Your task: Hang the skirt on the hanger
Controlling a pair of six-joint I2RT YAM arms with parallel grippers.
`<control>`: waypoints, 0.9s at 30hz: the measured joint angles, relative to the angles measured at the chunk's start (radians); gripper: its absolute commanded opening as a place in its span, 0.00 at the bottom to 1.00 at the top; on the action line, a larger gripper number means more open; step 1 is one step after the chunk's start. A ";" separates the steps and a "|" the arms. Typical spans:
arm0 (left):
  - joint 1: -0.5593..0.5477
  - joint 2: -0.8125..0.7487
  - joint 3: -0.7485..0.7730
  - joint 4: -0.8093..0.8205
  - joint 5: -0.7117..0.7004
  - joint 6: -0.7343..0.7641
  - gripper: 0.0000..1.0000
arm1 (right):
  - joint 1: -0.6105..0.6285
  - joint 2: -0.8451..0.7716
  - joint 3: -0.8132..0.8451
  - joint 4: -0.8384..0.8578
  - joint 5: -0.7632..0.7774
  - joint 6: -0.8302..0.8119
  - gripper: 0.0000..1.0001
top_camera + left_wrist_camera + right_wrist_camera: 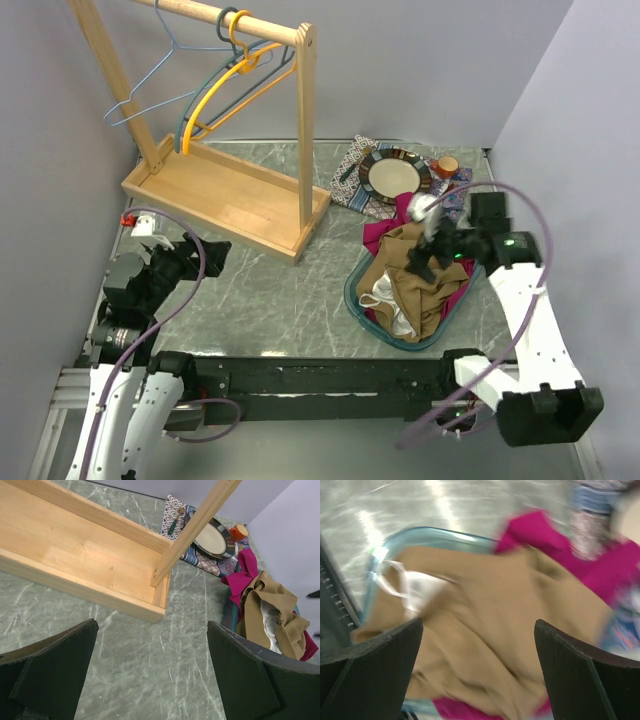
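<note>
Skirt (395, 265), soft crumpled tan cloth, heaped in an oval translucent blue tub (351, 297) at right centre; right gripper (477, 627) above it and left gripper (152, 625) both have jaws apart.

skirt (420, 290): tan cloth, matt | rack (225, 195): pale wood, smooth | tbl (280, 300): marbled, glossy | bin (435, 532): clr plastic

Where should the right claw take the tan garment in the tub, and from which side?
Pinch a raised fold near the middle of the tan garment, coming straight down. It lies crumpled on top of the magenta cloth, and the blue tub rim likely blocks a side approach. The right claw hangs open right above it.
</note>
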 measured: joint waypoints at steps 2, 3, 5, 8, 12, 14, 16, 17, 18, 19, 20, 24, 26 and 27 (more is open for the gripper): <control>-0.001 -0.006 0.000 0.003 -0.001 0.007 0.97 | 0.154 -0.016 -0.060 0.045 0.055 0.041 0.98; -0.001 -0.009 0.000 0.003 -0.001 0.012 0.97 | 0.233 -0.022 -0.093 0.072 0.093 0.081 0.99; -0.001 -0.017 0.000 0.003 -0.001 0.015 0.97 | 0.317 -0.021 -0.124 0.110 0.155 0.148 1.00; -0.002 -0.025 0.000 0.006 -0.001 0.019 0.97 | 0.366 0.002 -0.127 0.193 0.299 0.261 1.00; -0.002 -0.027 0.000 0.014 -0.002 0.021 0.97 | 0.431 0.053 -0.127 0.287 0.494 0.385 0.91; -0.002 -0.030 0.000 0.015 -0.002 0.021 0.97 | 0.460 0.090 -0.127 0.304 0.565 0.433 0.81; -0.002 -0.037 0.000 0.016 -0.003 0.021 0.97 | 0.494 0.114 -0.131 0.311 0.614 0.460 0.69; -0.002 -0.041 0.000 0.016 -0.004 0.021 0.97 | 0.503 0.121 -0.136 0.311 0.639 0.468 0.62; -0.002 -0.045 0.000 0.016 -0.006 0.021 0.97 | 0.511 0.126 -0.140 0.307 0.665 0.476 0.53; -0.002 -0.048 0.000 0.017 -0.007 0.021 0.97 | 0.516 0.127 -0.140 0.303 0.690 0.485 0.37; -0.002 -0.051 0.000 0.017 -0.009 0.021 0.97 | 0.516 0.127 -0.140 0.302 0.706 0.488 0.28; -0.002 -0.053 0.000 0.018 -0.007 0.021 0.97 | 0.515 0.100 -0.140 0.288 0.789 0.495 0.04; -0.002 -0.053 -0.002 0.020 0.003 0.021 0.97 | 0.513 0.079 -0.140 0.282 0.815 0.493 0.00; -0.002 -0.052 -0.004 0.022 0.015 0.021 0.97 | 0.510 0.067 -0.140 0.279 0.825 0.493 0.00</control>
